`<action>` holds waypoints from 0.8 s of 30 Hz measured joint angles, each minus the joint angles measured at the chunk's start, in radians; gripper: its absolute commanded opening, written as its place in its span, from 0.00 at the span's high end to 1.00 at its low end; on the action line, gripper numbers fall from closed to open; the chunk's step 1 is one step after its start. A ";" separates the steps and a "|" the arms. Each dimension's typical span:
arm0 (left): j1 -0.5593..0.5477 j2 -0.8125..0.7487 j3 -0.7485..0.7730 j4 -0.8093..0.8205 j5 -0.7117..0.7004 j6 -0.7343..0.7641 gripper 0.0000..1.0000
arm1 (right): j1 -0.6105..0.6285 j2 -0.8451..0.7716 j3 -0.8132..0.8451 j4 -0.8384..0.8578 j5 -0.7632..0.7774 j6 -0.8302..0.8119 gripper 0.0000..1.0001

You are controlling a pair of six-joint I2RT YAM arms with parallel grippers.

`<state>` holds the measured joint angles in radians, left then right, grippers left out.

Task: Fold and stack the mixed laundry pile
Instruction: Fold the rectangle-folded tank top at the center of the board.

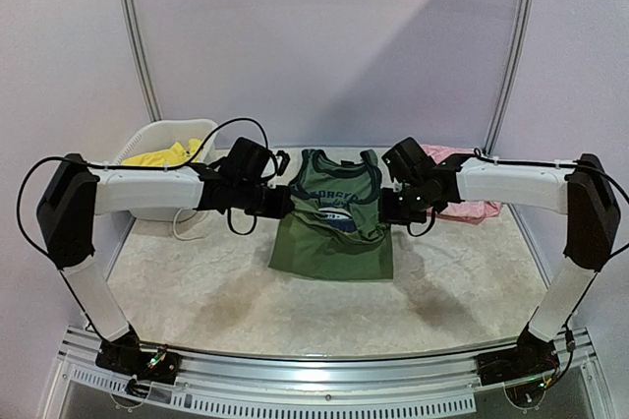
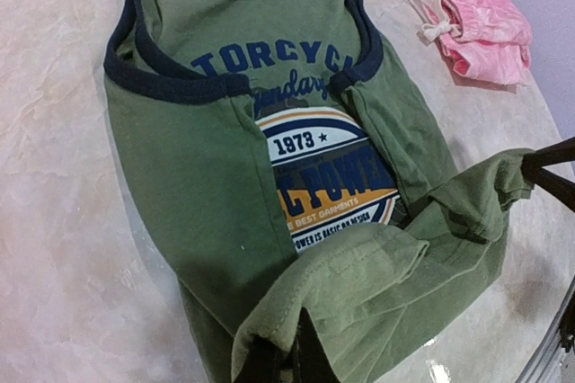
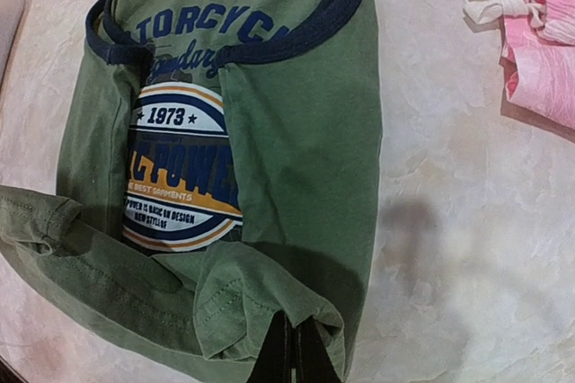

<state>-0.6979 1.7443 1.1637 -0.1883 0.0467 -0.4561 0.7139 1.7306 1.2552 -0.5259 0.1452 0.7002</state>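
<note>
Olive tank top [image 1: 334, 232] appears soft, light, limp. Left fingers [image 2: 310, 365] and right fingers [image 3: 278, 360] are clamped on its hem corners, the proper hold; cloth sags between.

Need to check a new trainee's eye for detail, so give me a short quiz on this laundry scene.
1. True or false: the left tool and the right tool are each shut on the lower hem of the tank top.
2. Where is the yellow cloth? A under the tank top; B in the basket; C in the right tool.
3. Which garment lies on the table on the right arm's side of the tank top?

Key: 1 true. 2 B. 3 the pink garment.
</note>
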 measured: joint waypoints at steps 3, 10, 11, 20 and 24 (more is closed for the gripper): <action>0.000 0.039 0.038 0.003 0.000 0.015 1.00 | -0.023 0.027 0.001 0.011 -0.019 -0.011 1.00; 0.014 0.104 0.072 0.003 -0.010 0.034 1.00 | -0.068 0.091 0.030 0.038 -0.072 -0.042 1.00; 0.018 0.108 0.072 0.003 -0.010 0.035 1.00 | -0.070 0.097 0.036 0.041 -0.076 -0.048 1.00; 0.068 0.159 0.108 0.008 -0.008 0.050 1.00 | -0.101 0.158 0.079 0.061 -0.112 -0.076 1.00; 0.080 0.206 0.123 0.011 -0.005 0.053 1.00 | -0.125 0.186 0.089 0.064 -0.122 -0.078 1.00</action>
<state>-0.6174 1.9503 1.2869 -0.1776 0.0422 -0.4034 0.5892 1.9167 1.3445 -0.4622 0.0231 0.6220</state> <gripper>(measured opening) 0.013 0.015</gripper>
